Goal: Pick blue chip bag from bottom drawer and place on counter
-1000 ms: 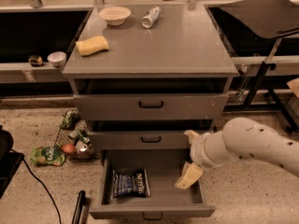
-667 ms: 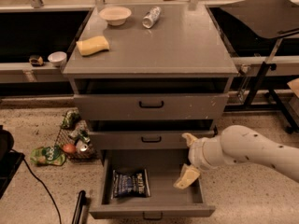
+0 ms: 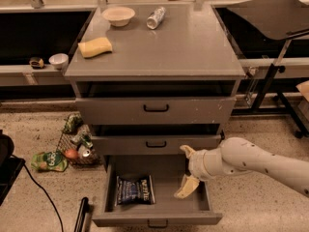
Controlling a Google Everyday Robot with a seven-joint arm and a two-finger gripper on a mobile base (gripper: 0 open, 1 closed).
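Pincer (image 3: 185, 170) over bottom drawer (image 3: 159, 210), chip bag (image 3: 134, 189) (lettering illegible)

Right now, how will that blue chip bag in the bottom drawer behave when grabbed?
The blue chip bag looks crinkled, so probably floppy and light. Lying flat in the bottom drawer, it may slide. The gripper hovers open beside it.

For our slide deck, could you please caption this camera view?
Gripper, fingers open, hangs over the open bottom drawer, beside the blue chip bag.
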